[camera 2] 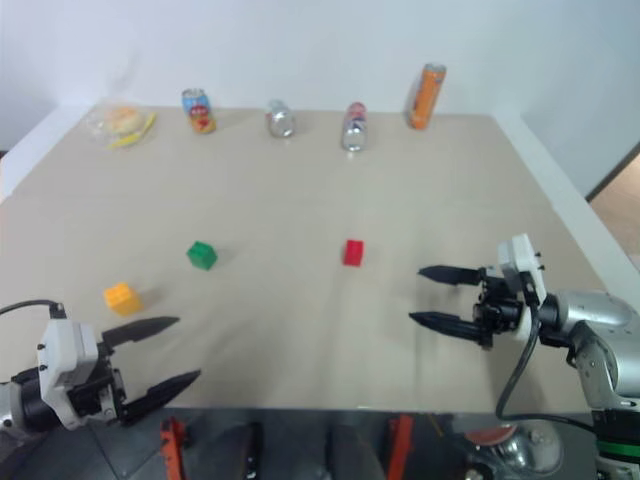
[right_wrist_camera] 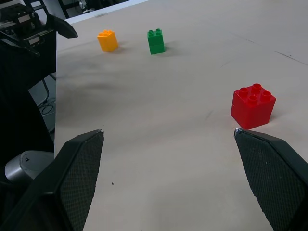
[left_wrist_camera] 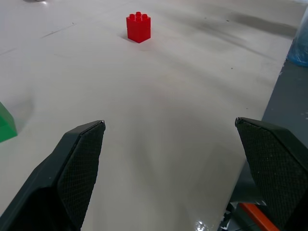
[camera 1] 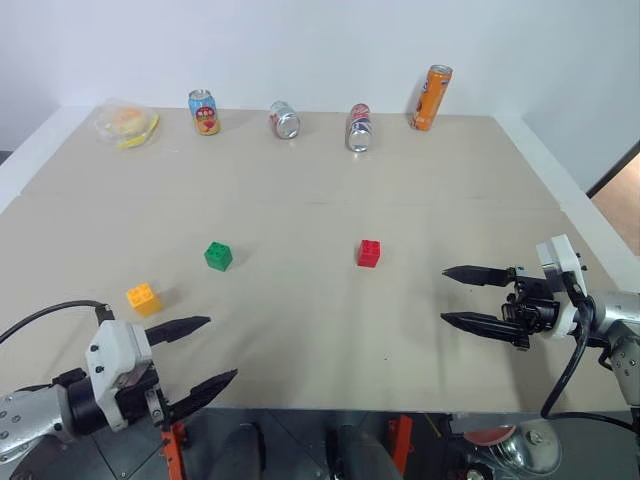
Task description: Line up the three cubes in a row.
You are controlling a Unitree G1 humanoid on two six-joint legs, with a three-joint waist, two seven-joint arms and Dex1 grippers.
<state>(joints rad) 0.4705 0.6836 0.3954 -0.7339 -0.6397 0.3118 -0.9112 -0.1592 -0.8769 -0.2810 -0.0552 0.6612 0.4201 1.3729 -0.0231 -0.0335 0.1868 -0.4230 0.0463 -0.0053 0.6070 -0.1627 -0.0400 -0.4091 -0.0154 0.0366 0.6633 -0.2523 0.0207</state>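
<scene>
I have both pincers spread wide and empty, hovering low over the near edge of the worktop (camera 1: pixel 300 190). The left pincer (camera 1: pixel 200 355) sits just on the near side of the yellow-orange cube (camera 1: pixel 142 297); the right pincer (camera 1: pixel 462 296) points inward toward the red cube (camera 1: pixel 368 253), still well apart from it. Taking the red cube as my mark, the green cube (camera 1: pixel 218 256) lies off to its left at about the same depth, and the yellow-orange one further left and nearer me. So red and green already roughly form a line; I judge the red cube is the one to move next, which suits my right arm.
</scene>
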